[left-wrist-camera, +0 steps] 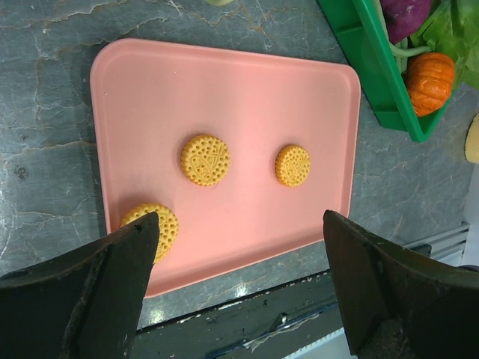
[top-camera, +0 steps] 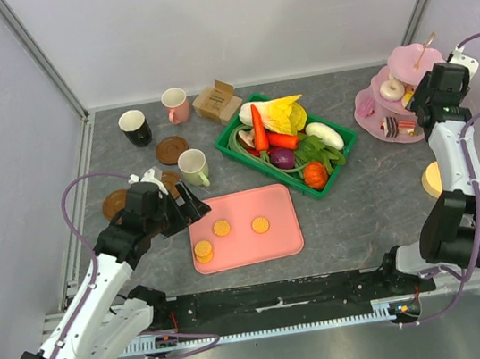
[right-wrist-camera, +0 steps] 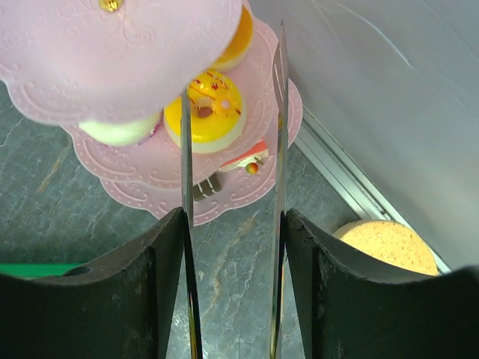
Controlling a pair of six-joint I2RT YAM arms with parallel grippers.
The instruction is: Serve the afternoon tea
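Note:
Four round orange biscuits [left-wrist-camera: 204, 159] [left-wrist-camera: 292, 164] [left-wrist-camera: 155, 224] lie on the pink tray [left-wrist-camera: 247, 82]. My left gripper [left-wrist-camera: 241, 224] hangs open over the tray's back left corner, holding nothing. My right gripper [right-wrist-camera: 233, 217] is shut on metal tongs [right-wrist-camera: 281, 134], whose two blades reach either side of a yellow iced donut [right-wrist-camera: 206, 108] on the pink tiered stand [right-wrist-camera: 142, 164]. Striped cake slices [right-wrist-camera: 247, 158] lie on the stand's bottom tier. The black mug [top-camera: 134, 128], pink mug [top-camera: 176, 105] and pale-green mug [top-camera: 193, 167] stand at the back left among brown coasters [top-camera: 172, 149].
A green basket [top-camera: 343, 141] of toy vegetables sits between the tray and the stand. A small cardboard box [top-camera: 217, 102] stands behind it. A round yellow pad [right-wrist-camera: 389, 247] lies near the right wall rail. Walls close in the back and both sides.

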